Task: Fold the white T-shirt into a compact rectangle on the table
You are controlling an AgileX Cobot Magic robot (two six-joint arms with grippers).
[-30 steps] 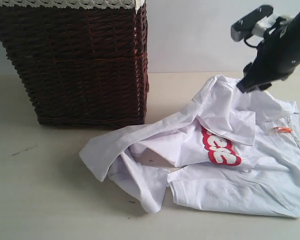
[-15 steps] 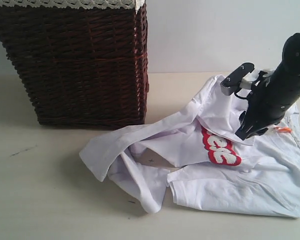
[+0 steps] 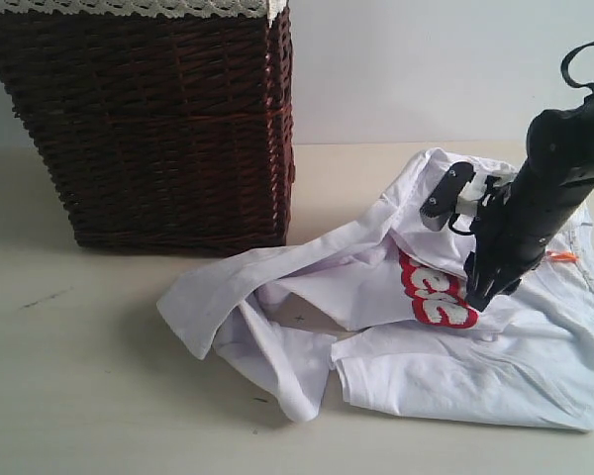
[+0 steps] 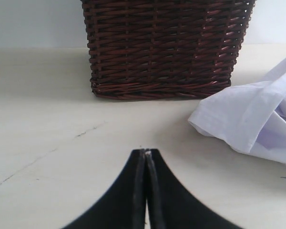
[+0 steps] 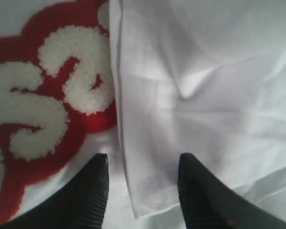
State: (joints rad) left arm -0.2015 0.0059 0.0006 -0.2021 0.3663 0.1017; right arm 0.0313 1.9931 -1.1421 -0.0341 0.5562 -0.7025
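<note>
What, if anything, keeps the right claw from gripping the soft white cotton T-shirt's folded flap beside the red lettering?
Probably nothing: the right claw stands open, straddling the folded flap at its edge on the soft white cotton T-shirt; no obstacle shows.

- Right arm point(image 3: 559, 168): glossy black, rounded casing, narrowing toward the tip.
- Cable point(image 3: 577, 61): thin, black, looped at 12 o'clock of the arm.
- Camera block point(image 3: 445, 195): grey box with white bracket, at 9 o'clock of the arm.
- Right gripper point(image 5: 140, 162): two black fingers point(image 5: 198, 191), finely ribbed, with rounded tips.
- Left gripper point(image 4: 145, 152): matte black, smooth fingers point(image 4: 126, 195) flaring wide from narrow, pale-glinting tips.
</note>
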